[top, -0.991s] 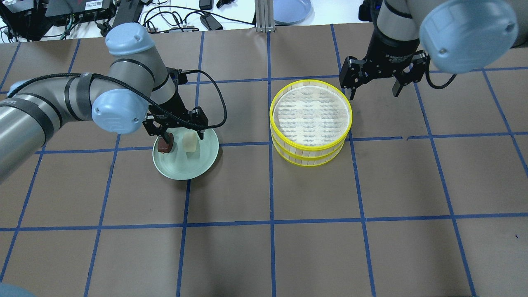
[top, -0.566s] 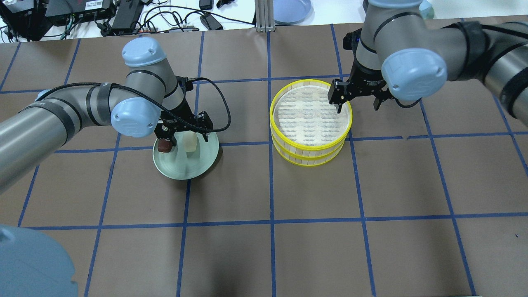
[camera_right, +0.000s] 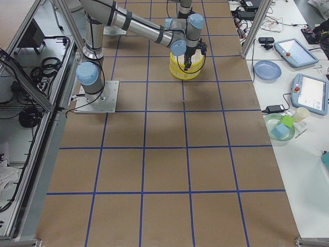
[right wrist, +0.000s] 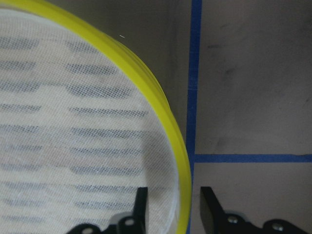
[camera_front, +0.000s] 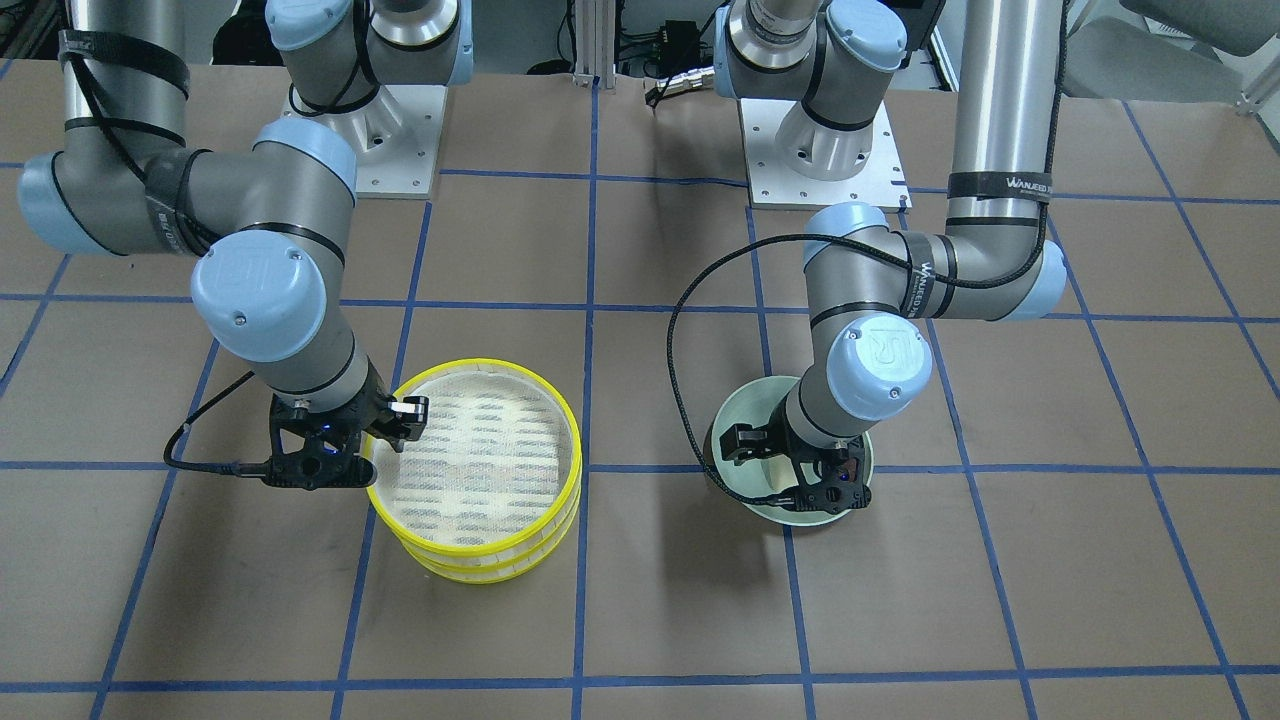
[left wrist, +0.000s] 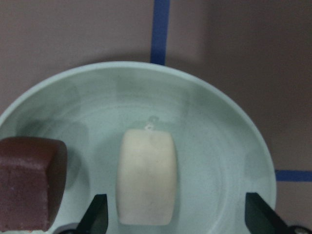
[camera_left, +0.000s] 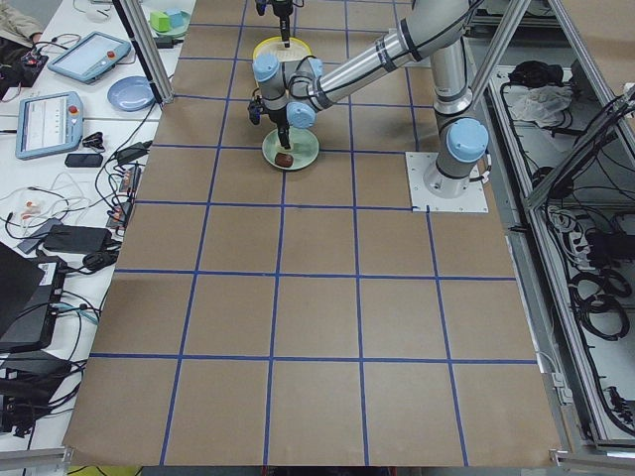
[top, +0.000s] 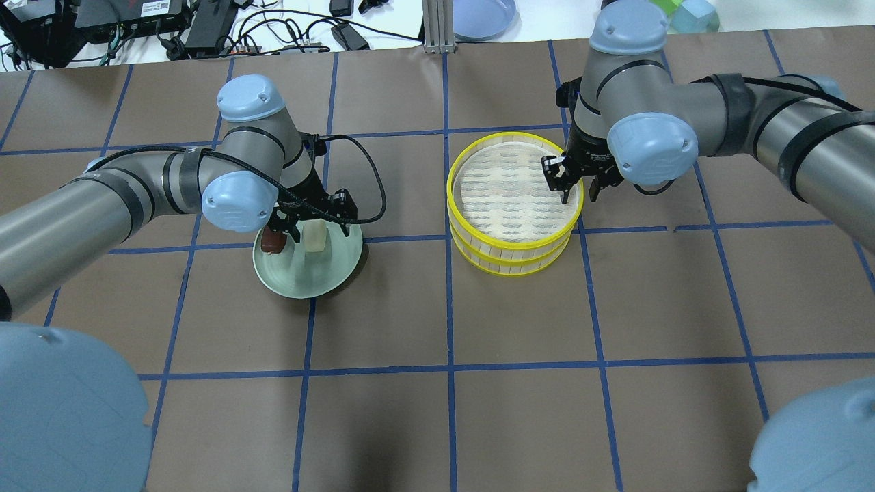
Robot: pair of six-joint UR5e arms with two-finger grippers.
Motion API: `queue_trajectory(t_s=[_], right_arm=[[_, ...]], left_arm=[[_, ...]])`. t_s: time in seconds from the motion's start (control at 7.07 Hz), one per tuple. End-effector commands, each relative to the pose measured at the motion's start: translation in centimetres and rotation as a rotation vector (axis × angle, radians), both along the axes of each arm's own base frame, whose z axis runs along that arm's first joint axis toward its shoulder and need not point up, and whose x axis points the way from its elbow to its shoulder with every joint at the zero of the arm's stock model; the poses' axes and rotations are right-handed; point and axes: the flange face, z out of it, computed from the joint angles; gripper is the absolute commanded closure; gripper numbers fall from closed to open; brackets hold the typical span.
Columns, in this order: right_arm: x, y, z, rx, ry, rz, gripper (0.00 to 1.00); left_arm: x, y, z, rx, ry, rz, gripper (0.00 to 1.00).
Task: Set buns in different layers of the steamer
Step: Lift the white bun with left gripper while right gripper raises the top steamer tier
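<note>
Both buns sit on the pale green plate (left wrist: pixel 219 105) at middle left of the overhead view. The cream bun (left wrist: pixel 146 178) lies near the plate's centre and the brown bun (left wrist: pixel 30 183) just beside it, toward the frame's left. The left pincer (left wrist: pixel 178 219) hangs spread wide around the cream bun, gripping nothing. That bun looks light and probably soft, so a gentle squeeze across its long flat sides seems best. The steamer (top: pixel 509 242), two trays stacked on the bench, stands right of centre. The right pincer (right wrist: pixel 175 207) is open astride the top tray's yellow rim, one finger inside and one outside. That stiff rim, not the delicate mesh, is the place to hold.
</note>
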Motion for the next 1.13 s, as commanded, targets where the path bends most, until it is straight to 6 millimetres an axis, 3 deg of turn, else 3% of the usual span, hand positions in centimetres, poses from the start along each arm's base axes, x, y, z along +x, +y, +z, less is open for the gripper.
queue_trajectory(t_s=[0.0, 0.28, 0.57, 0.71, 0.99], right_arm=[[0.0, 0.0, 0.4, -0.006, 0.003, -0.006, 0.9], [-0.4, 0.0, 2.1, -0.029, 0.017, -0.001, 0.9], [-1.9, 1.1, 6.7, -0.052, 0.007, -0.018, 0.89], [-4.2, 0.5, 7.8, -0.05, 0.004, -0.044, 0.89], [-13.1, -0.7, 7.1, -0.027, 0.009, -0.023, 0.89]], left_arm=[[0.0, -0.3, 0.2, -0.014, 0.001, -0.045, 0.99], [0.1, -0.4, 0.3, -0.018, 0.002, -0.068, 1.0], [0.2, -1.1, 1.5, -0.057, -0.008, -0.123, 1.0], [0.1, -1.3, 4.0, -0.106, -0.015, -0.132, 1.0], [-2.3, -1.8, 9.6, -0.15, 0.0, -0.104, 1.0]])
